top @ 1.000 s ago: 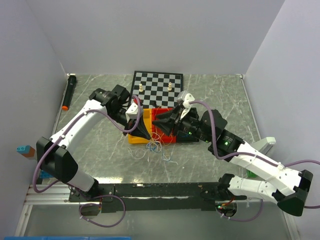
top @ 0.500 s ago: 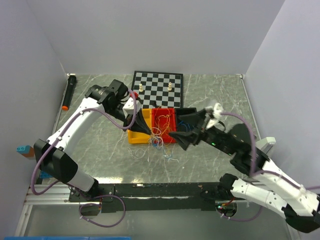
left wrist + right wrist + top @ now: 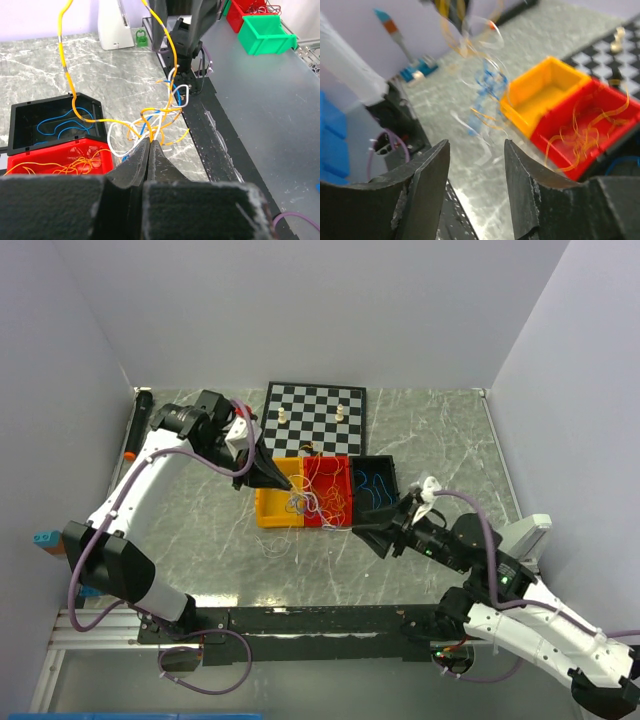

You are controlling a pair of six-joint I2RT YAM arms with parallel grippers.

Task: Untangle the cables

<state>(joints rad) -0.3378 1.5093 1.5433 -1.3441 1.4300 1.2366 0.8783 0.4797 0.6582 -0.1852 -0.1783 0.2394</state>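
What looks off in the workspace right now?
The cables are not separated. Blue, orange-yellow and white strands form one mixed knot that hangs from the left gripper, jaws shut on it, close to the red bin. The right gripper is open and holds nothing.

2 arms are counted, each ending in 1 end effector: the left end effector [image 3: 150,144] and the right end effector [image 3: 476,150]. 3 bins are counted side by side on the worktop [image 3: 440,430]: 1 yellow bin [image 3: 268,510], 1 red bin [image 3: 547,142] and 1 black bin [image 3: 50,103]. 1 chessboard [image 3: 320,400] is seen at the far side, with 2 pale chess pieces [image 3: 283,416] on it. 1 black marker [image 3: 138,425] is counted at the far left. The cables [image 3: 305,502] are seen in 3 colours, blue, orange-yellow and whitish; their number cannot be told from the tangle. Past the near edge, 1 green bin [image 3: 265,35] is seen.
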